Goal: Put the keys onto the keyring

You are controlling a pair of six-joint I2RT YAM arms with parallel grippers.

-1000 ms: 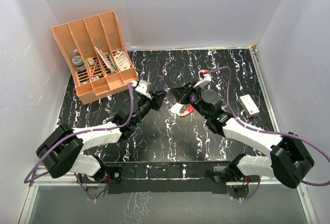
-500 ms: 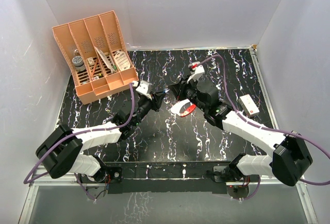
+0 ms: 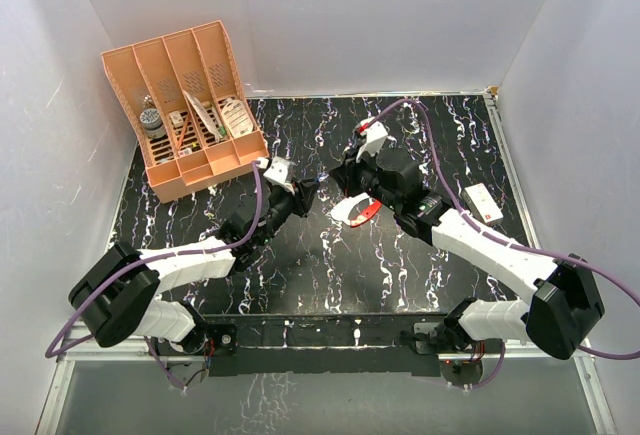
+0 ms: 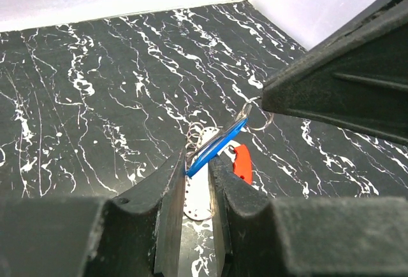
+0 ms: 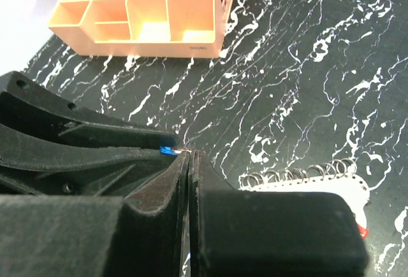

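Now the left claw (image 4: 197, 165) is part open around the likely light, slippery key's blue head; the right claw (image 4: 268, 102), at two o'clock, is closed on the key's thin end.

This looks like a robot lab test box. Plain white walls (image 3: 400, 15) stand close around a black counter (image 3: 330, 265) with white streaks. A left arm (image 3: 190, 260) and a right arm (image 3: 490, 250) are bolted at the counter's near edge, and an orange sorting tray (image 3: 185, 105) sits at its far left corner.
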